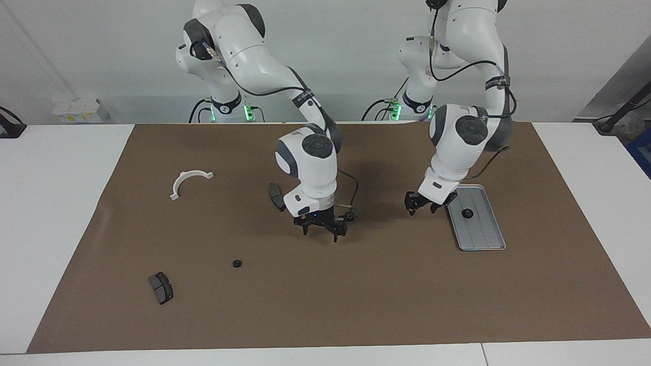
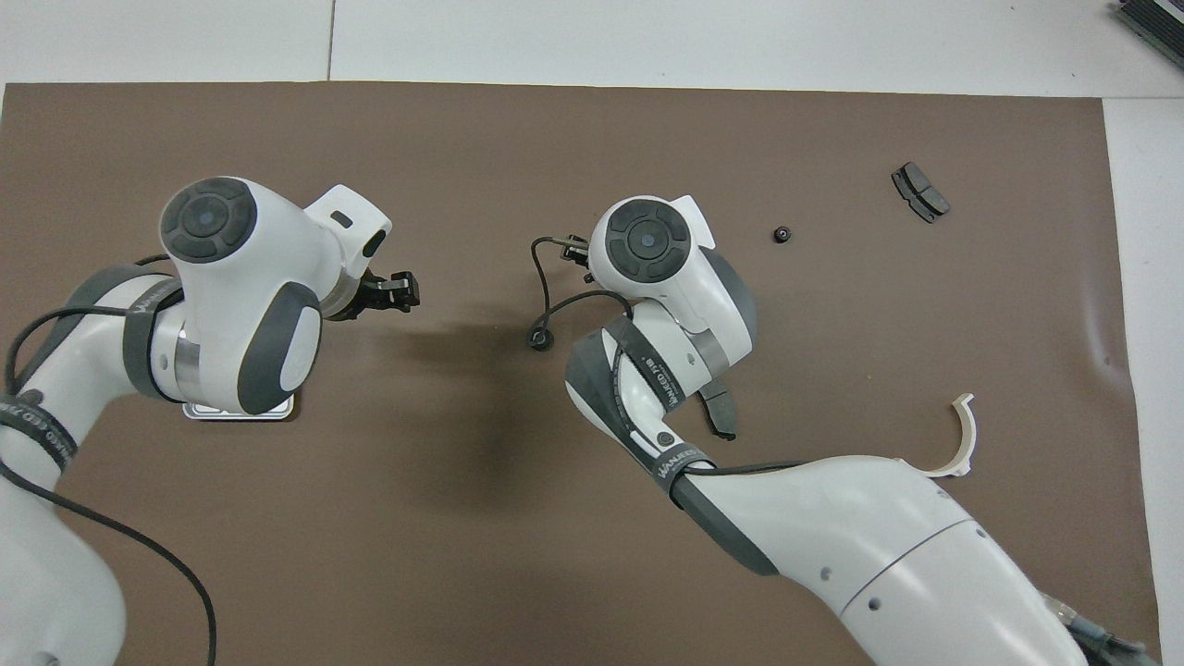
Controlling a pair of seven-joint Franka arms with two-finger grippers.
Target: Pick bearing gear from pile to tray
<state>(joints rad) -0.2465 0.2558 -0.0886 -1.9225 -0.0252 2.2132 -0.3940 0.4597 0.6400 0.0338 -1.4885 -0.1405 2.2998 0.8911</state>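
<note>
The tray [image 1: 482, 233] lies toward the left arm's end of the table, with one small black bearing gear [image 1: 466, 213] in it. My left gripper [image 1: 421, 206] hangs open and empty over the mat just beside the tray; in the overhead view the left gripper [image 2: 402, 289] sticks out from under its wrist. A second gear [image 1: 350, 216] lies mid-table, next to my open right gripper [image 1: 320, 233]. A third gear [image 1: 236, 263] rests with the pile toward the right arm's end. The overhead view shows only a corner of the tray [image 2: 239, 413].
A white half-ring bracket [image 1: 189, 182] and a dark pad [image 1: 161, 287] lie toward the right arm's end. Another dark pad [image 1: 277, 195] is partly covered by the right arm. A thin cable loops from the right wrist down beside the mid-table gear [image 2: 536, 340].
</note>
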